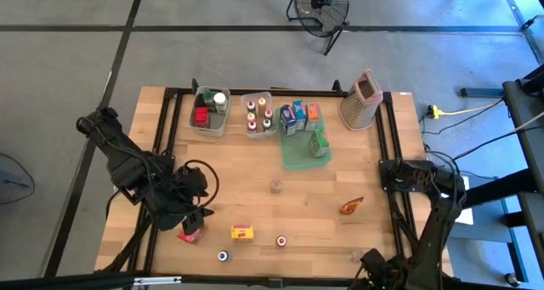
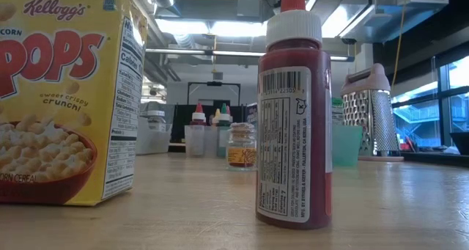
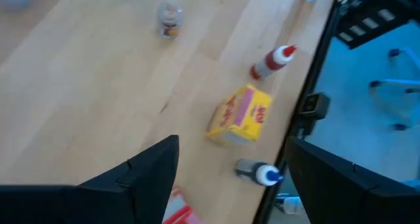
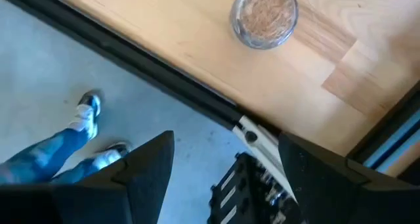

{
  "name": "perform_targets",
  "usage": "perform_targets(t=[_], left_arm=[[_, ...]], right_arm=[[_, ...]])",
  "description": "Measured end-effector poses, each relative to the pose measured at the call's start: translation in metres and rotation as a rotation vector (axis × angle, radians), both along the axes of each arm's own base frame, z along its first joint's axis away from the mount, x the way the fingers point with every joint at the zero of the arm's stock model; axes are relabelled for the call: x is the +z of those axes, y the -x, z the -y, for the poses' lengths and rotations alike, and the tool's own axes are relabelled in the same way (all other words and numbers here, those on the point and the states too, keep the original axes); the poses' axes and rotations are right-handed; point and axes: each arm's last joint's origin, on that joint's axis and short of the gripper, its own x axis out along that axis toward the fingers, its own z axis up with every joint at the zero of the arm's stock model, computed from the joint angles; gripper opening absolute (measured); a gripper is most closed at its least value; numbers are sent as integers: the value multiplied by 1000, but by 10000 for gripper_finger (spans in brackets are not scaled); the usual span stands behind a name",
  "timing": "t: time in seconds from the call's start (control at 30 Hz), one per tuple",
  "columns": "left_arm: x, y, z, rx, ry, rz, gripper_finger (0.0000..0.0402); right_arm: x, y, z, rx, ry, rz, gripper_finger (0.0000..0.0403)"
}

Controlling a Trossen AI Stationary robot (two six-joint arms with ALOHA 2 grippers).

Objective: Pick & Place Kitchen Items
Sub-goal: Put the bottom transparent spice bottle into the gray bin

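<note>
Several kitchen items lie near the table's front edge: a yellow cereal carton (image 1: 243, 232) (image 3: 239, 113), a red bottle (image 1: 280, 240) (image 3: 272, 62), a blue-capped bottle (image 1: 223, 256) (image 3: 259, 173) and a red packet (image 1: 189, 235). A small spice jar (image 1: 275, 185) stands mid-table, and an orange packet (image 1: 352, 206) lies to its right. My left gripper (image 1: 195, 222) (image 3: 233, 145) hangs open above the red packet. My right gripper (image 1: 374, 266) (image 4: 226, 137) is open at the front right edge, beside a clear jar of brown spice (image 4: 264, 14) (image 1: 355, 256).
Two clear bins (image 1: 210, 111) (image 1: 259, 114) with jars, a green tray (image 1: 297, 158) with cartons and a box grater (image 1: 361, 99) stand along the far side. A black frame (image 1: 387, 137) borders the table. A person's legs (image 4: 65, 135) show on the floor by the front edge.
</note>
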Motion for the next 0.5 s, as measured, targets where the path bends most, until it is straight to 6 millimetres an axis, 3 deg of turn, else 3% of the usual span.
perform_targets(t=[0.23,0.5], left_arm=[[5,-6,4,-15,16,82,274],[10,-11,8,-22,27,165,274]], right_arm=[[-38,-1,-13,-4,86,-6,274],[-76,-5,-13,-70,250,-12,274]])
